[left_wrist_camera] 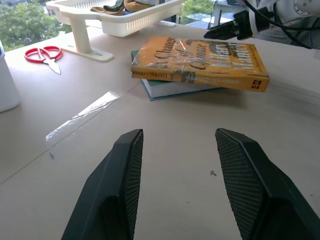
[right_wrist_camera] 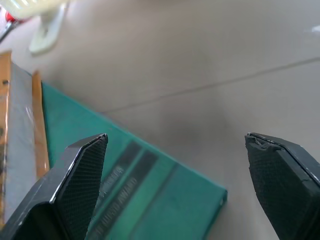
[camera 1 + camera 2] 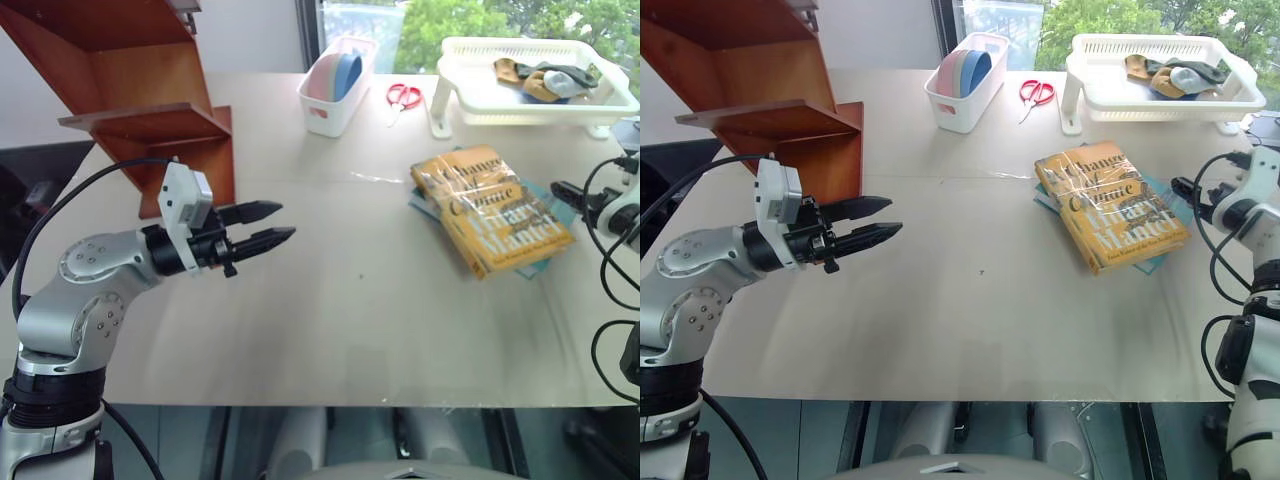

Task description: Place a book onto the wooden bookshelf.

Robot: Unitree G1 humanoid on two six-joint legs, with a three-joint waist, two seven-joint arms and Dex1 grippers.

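The book [image 3: 490, 210], thick with a yellow-orange glossy jacket, lies flat on the right side of the table on top of a thinner teal book [image 2: 150, 190]. The wooden bookshelf [image 3: 150, 90], reddish-brown with slanted boards, stands at the table's far left. My left gripper [image 3: 285, 222] hovers level just in front of the shelf, pointing toward the book, open and empty. My right gripper [image 2: 176, 137] is at the right edge of the table, right beside the books. It is open, over the teal book's corner, with nothing held between its fingers.
A white tray [image 3: 530, 80] holding cloth items stands at the back right. Red scissors [image 3: 404, 95] lie beside it, and a white bin [image 3: 335, 85] with pink and blue items is at the back centre. Bare table [image 3: 350, 320] lies between the left gripper and the books.
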